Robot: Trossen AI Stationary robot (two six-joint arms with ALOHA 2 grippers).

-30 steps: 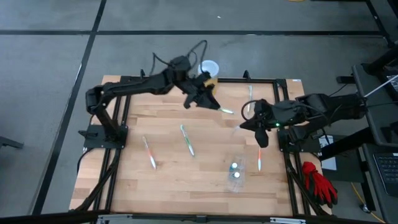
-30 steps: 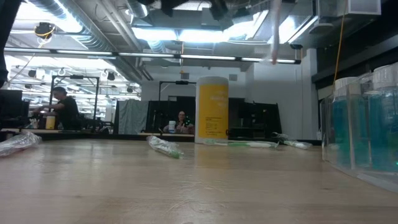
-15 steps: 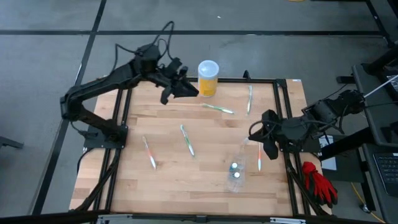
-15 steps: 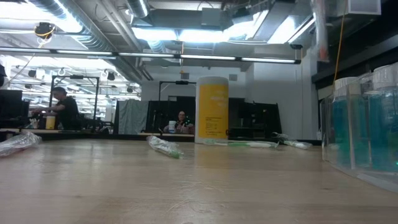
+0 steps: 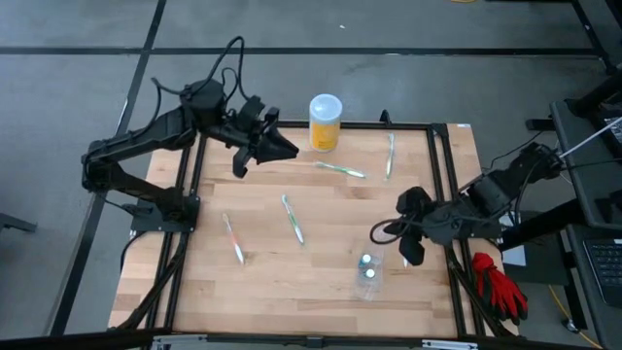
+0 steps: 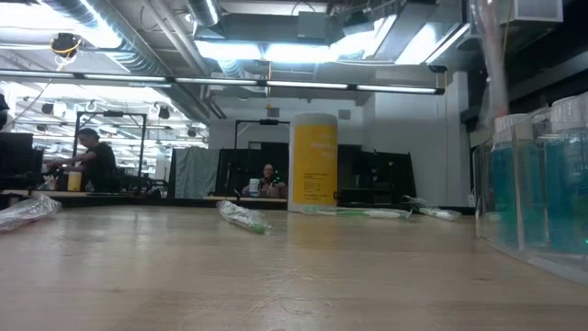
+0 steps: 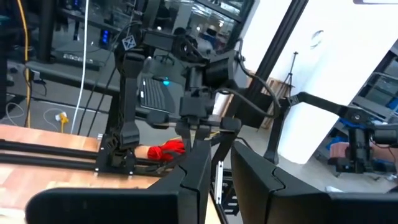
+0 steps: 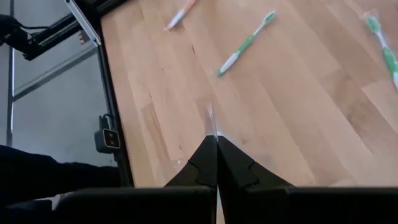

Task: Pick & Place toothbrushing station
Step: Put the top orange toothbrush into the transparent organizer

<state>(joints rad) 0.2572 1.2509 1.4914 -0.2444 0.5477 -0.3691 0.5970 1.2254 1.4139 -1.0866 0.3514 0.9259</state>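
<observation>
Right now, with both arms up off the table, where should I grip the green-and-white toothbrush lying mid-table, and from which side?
Take the green-and-white toothbrush at mid-handle, coming straight down from above. It lies flat on the wooden table, slim and long, tilted slightly off the table's near-far line, so the fingers should close across its narrow width. Bare wood on both sides leaves room. The left gripper looks nearer.

Pale wooden table [image 5: 262, 282], scattered toothbrushes [image 5: 293, 219] lying flat, yellow jar [image 5: 325, 122] at far edge, clear holder with two teal bottles upright

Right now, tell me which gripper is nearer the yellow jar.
Left. The left gripper hovers just beside the yellow jar, while the right gripper is far off, near the table's opposite side.
</observation>
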